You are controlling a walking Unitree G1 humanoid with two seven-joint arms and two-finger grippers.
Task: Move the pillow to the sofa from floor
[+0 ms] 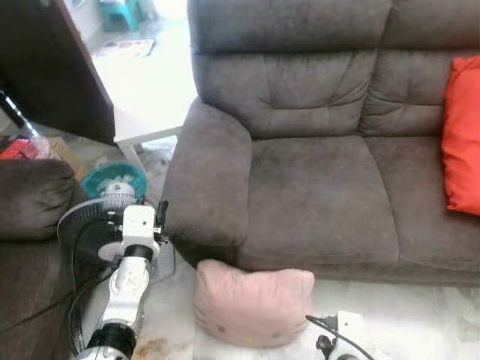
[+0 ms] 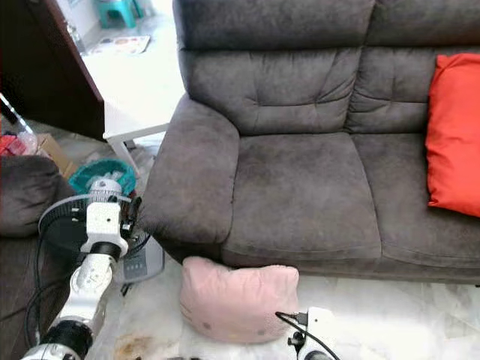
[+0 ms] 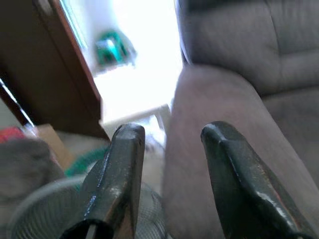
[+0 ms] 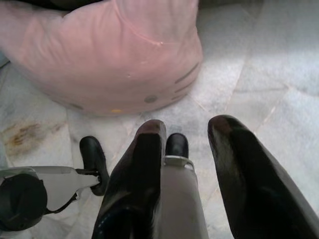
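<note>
The pink pillow [image 1: 251, 301] lies on the floor [image 1: 405, 315], touching the sofa [image 1: 315, 187] base below the left seat. This looks like the approach step. The right gripper [image 4: 187, 137] hangs just short of it, fingers parted and empty (as are the left gripper [image 3: 172, 137] fingers, by the armrest). Next: reach in and pinch an edge, probably its near one.

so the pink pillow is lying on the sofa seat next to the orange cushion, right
Not quite. The pink pillow is on the floor, leaning against the front of the sofa below the seat, as the left eye view shows. The orange cushion is the one on the sofa, at the far right end.
</note>
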